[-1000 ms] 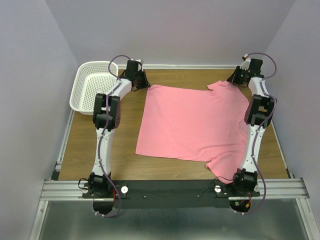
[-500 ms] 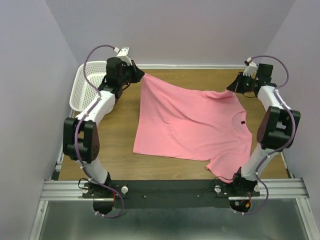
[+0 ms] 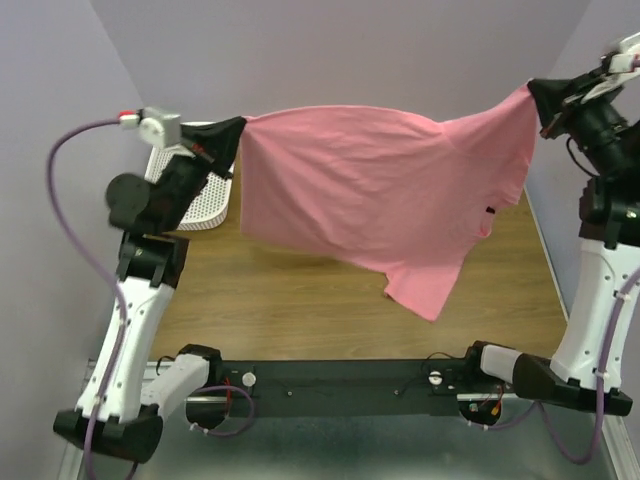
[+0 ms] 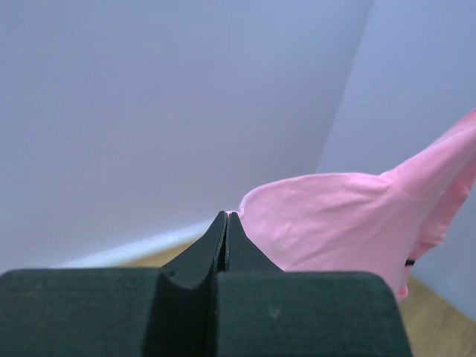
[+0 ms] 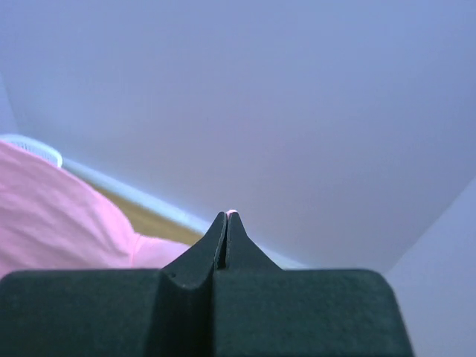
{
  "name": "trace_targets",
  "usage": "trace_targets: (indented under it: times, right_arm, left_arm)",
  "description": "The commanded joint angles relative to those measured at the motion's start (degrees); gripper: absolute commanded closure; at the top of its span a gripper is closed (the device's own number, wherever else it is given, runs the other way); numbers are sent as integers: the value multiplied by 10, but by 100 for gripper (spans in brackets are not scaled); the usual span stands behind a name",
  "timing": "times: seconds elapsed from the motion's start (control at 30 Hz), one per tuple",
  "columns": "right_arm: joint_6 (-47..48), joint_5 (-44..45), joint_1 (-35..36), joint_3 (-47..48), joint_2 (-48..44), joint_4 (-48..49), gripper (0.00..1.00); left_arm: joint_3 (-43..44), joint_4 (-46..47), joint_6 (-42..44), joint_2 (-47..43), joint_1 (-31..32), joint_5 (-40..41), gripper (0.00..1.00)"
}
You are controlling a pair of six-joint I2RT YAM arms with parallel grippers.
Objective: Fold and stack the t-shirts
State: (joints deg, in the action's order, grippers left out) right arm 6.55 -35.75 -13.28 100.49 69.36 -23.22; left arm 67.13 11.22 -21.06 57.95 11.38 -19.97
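Up at the left of the overhead view, the left hand (image 3: 232, 132) is pinched tight on one corner of the salmon-pink t-shirt (image 3: 370, 185), black fingers closed with the cloth running straight out of them. Its own wrist camera shows the left hand (image 4: 226, 217) with both fingers pressed flat together and a sliver of pink at the very tips. From there the t-shirt (image 4: 335, 223) spreads away to the right in front of the pale wall (image 4: 149, 111).

Across at the upper right, the right hand (image 3: 541, 100) is clamped the same way on the opposite corner. In the right wrist view the right hand (image 5: 226, 216) has no gap between its fingers, only a trace of pink at the tip, and the t-shirt (image 5: 52, 216) falls off to the lower left.

Between the two hands the shirt hangs in the air like a sheet on a line, its top edge dipping slightly toward the middle. Its body drapes down in soft folds, and one short sleeve droops lowest, right of centre, over the wooden surface (image 3: 300, 295). Whether that sleeve touches the wood cannot be told. A small dark mark shows near the shirt's right edge.

Behind the left arm, a white perforated basket (image 3: 212, 200) sits at the far left corner of the surface, partly hidden by the arm.
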Motion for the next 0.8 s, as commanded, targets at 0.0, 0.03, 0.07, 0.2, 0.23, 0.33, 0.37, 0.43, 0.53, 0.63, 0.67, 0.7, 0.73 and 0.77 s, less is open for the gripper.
trace_targets:
  times: [0.0,0.03,0.07,0.2,0.23,0.33,0.37,0.43,0.53,0.63,0.67,0.7,0.73,0.77]
  right_arm:
    - [-29,11,1,115,-9,-69,99]
    - [-36,15,1,149,-6,-74,100]
    - [-52,17,1,207,-4,-83,99]
    - [-91,42,1,379,23,-99,100]
    - [-98,58,1,404,26,-98,99]
    - [-103,86,1,441,17,-74,99]
    - [-103,93,1,444,13,-74,99]
    - [-99,110,1,453,4,-70,100]
    - [-94,125,1,459,2,-64,99]
    - [-94,126,1,436,9,-60,99]
    - [-94,118,1,422,9,-60,99]
    - [-94,115,1,405,10,-59,100]
    - [-94,110,1,382,11,-58,99]
    - [-85,95,1,334,10,-54,99]
  left_arm:
    - [39,35,-9,-87,0,13,100]
    - [48,35,-15,-113,0,12,100]
    - [56,35,-19,-125,0,10,100]
    - [103,30,-39,-166,0,-2,100]
    - [110,28,-45,-180,0,-2,100]
    - [129,23,-50,-201,0,4,100]
    - [133,21,-51,-205,0,7,100]
    - [142,21,-51,-217,0,21,100]
    - [138,21,-50,-228,0,48,100]
    - [110,17,-40,-230,0,88,100]
    - [97,17,-37,-227,0,98,100]
    - [68,17,-38,-225,0,117,100]
    - [51,17,-40,-217,0,125,100]
    - [33,19,-42,-211,0,133,100]
